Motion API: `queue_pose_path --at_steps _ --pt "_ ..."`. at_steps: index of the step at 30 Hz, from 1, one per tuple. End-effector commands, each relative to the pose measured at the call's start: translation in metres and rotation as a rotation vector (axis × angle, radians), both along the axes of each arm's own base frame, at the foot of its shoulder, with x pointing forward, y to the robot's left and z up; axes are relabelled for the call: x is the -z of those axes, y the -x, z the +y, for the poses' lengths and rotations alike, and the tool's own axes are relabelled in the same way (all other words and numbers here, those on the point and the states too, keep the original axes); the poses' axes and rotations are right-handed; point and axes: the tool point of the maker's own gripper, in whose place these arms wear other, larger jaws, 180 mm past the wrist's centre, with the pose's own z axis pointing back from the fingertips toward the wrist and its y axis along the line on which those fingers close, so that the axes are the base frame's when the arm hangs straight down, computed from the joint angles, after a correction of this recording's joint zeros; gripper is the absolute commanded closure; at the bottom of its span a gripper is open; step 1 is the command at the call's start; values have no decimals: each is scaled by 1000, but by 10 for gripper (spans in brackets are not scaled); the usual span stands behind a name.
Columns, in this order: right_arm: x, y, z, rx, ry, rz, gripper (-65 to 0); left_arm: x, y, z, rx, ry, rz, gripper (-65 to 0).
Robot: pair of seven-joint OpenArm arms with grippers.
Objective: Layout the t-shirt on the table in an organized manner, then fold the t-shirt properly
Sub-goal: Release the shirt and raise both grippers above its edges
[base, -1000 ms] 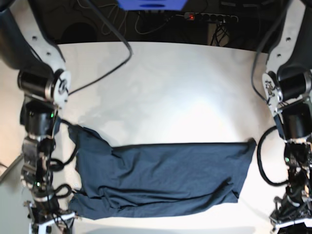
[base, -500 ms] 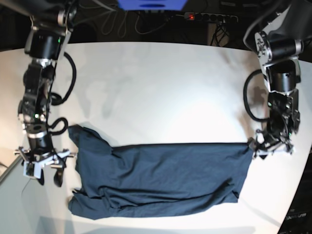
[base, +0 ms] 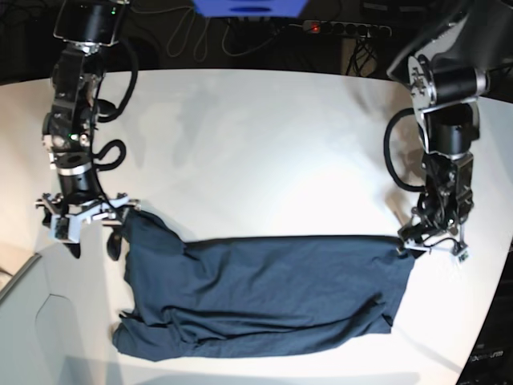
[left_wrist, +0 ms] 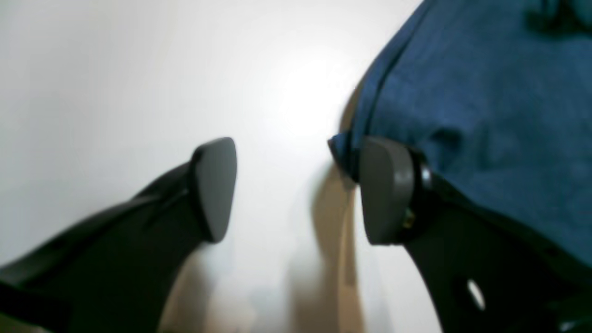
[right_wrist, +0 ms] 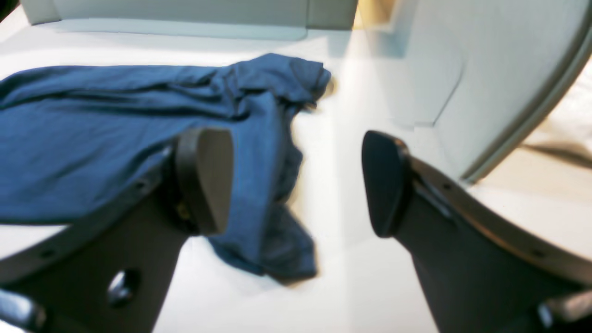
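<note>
Both sets of fingers spread at the navy t-shirt (base: 264,281)
In the base view the shirt lies rumpled across the lower middle of the white table (base: 264,152). The left fingers (left_wrist: 296,189), at the right of the frame, stand wide by its upper right corner; the right fingers (right_wrist: 296,185), at the left, stand wide near its upper left corner. No writing can be read.

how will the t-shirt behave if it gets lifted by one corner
The t-shirt will probably hang limp and floppy, since it already lies in soft creases and bunched edges. It looks thin, so it is likely light for its spread. Its loose folds, such as the rumpled end in the right wrist view, would likely shift or fall open.
</note>
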Motion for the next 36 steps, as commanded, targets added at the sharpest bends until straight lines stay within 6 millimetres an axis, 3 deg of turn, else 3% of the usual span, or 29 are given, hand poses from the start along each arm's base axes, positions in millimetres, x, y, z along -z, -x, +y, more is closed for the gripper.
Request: queue_pose_path --at_steps 1,10,17,23,27,31,36 --pt "-18 -5 -1 -2 -1 -62 -409 -23 -21 0 26 -34 -62 -405" --pt "-14 -2 -1 -4 -1 -52 -408 -34 -34 -15 121 -146 -125 -404" --pt "-14 -2 0 -5 -1 -53 -408 -26 -33 -16 114 -134 -101 -396" --pt "-16 -5 1 -8 -2 -58 -408 -47 -33 -26 141 -149 -184 -190" --pt "-20 -9 1 -8 -3 -70 -408 -61 -35 -28 145 -162 -230 -231" --pt "-21 -10 1 -8 -4 -72 -409 -61 -26 -27 151 -178 -234 -300" --pt "-15 -13 1 -7 -12 -58 -410 -31 -14 -21 141 -166 -155 -464"
